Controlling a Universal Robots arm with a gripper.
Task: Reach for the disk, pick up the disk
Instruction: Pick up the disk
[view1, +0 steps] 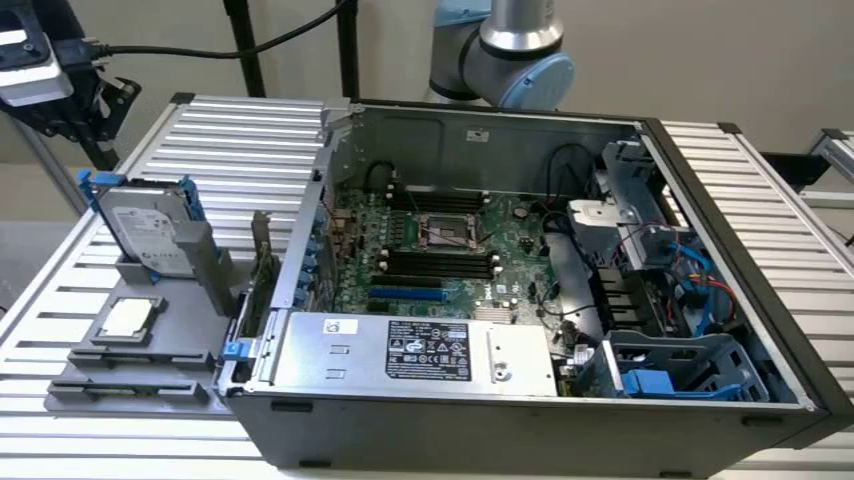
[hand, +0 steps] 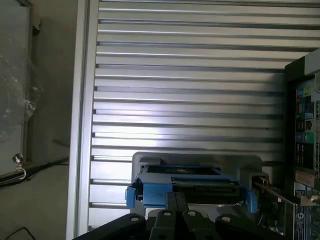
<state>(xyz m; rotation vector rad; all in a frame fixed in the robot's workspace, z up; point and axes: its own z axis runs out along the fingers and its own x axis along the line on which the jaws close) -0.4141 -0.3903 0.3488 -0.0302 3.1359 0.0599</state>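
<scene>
the disk (view1: 147, 232) stands on edge in a grey holder (view1: 203, 268) on the slatted table (view1: 240, 120), at nine o'clock of the open computer case (view1: 534, 425) in the exterior view. the gripper (view1: 96, 140) hangs near the disk at eleven o'clock, not touching it. it is closed.

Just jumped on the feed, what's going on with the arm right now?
The arm's gripper hangs over the disk, which stands on edge in a grey holder on the slatted table, to the exterior view's left of the open computer case. The disk is not yet lifted out, and in the exterior view the gripper looks clear of it.
</scene>
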